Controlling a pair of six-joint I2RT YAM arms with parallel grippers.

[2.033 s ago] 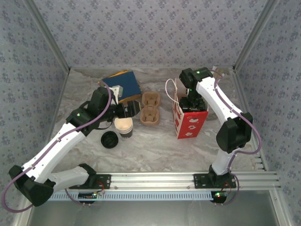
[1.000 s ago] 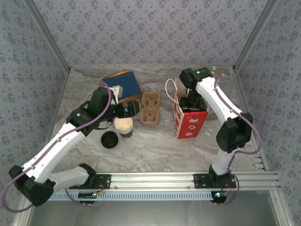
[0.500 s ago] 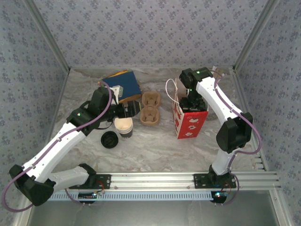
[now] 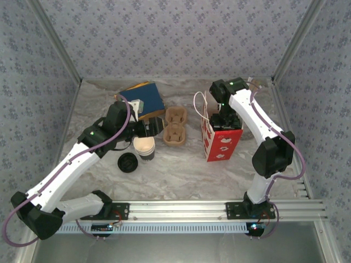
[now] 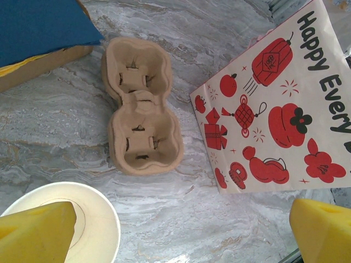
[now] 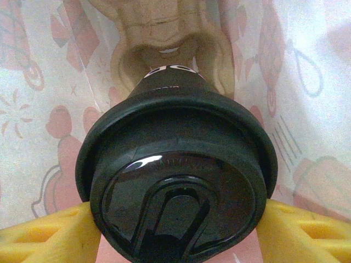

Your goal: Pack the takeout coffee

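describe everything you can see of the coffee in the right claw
The takeout coffee is a dark-walled cup under a glossy round black plastic lid with a raised sip tab. Lid toward the camera, it is pinched at the lid's rim by the right claw's yellow fingers, inside the red-printed paper bag, with a pulp carrier beyond it.

Grey marbled tabletop [image 4: 186,170] is holding a few bits. A flat blue box [image 4: 143,98] is lying toward the far edge, left of centre. A brown pulp two-cup carrier [image 4: 175,127] is sitting mid-table. A red-and-white printed paper bag [image 4: 222,143] is standing right of centre. A stack of lidless cream-lined paper cups [image 4: 145,147] and a loose round black plastic lid [image 4: 128,162] are sitting side by side, left of centre.
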